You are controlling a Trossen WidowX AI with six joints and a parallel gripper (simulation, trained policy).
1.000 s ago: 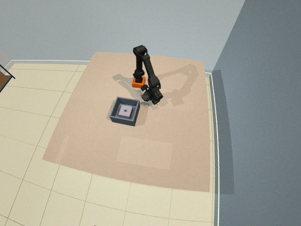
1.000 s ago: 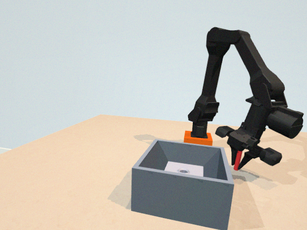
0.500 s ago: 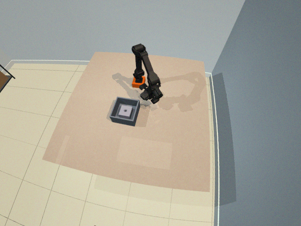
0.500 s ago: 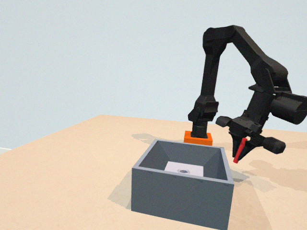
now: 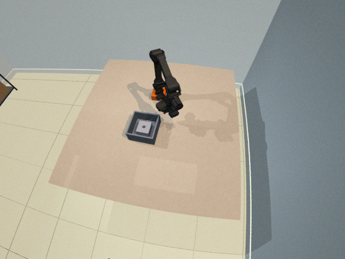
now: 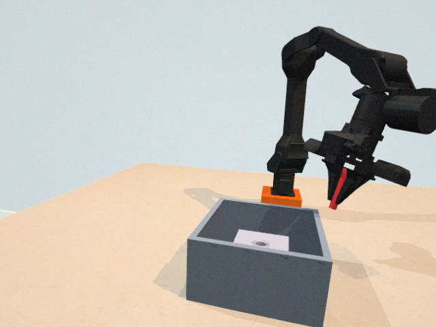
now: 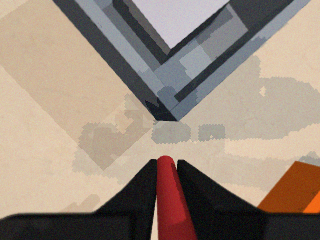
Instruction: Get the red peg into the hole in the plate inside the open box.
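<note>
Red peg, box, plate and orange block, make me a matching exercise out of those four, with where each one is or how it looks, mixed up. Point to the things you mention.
Things:
1. Red peg (image 6: 338,190) (image 7: 172,202)
2. Box (image 5: 140,141) (image 6: 257,281) (image 7: 125,62)
3. Plate (image 5: 141,129) (image 6: 246,238) (image 7: 175,20)
4. Orange block (image 5: 154,97) (image 6: 281,201) (image 7: 285,192)

Places and looks:
A. pale, with a round hole
B. tilted, between the hand's (image 6: 334,202) (image 7: 167,161) fingers
C. under the arm's foot
D. dark grey-blue, open at the top

Pairs: 1-B, 2-D, 3-A, 4-C
</note>
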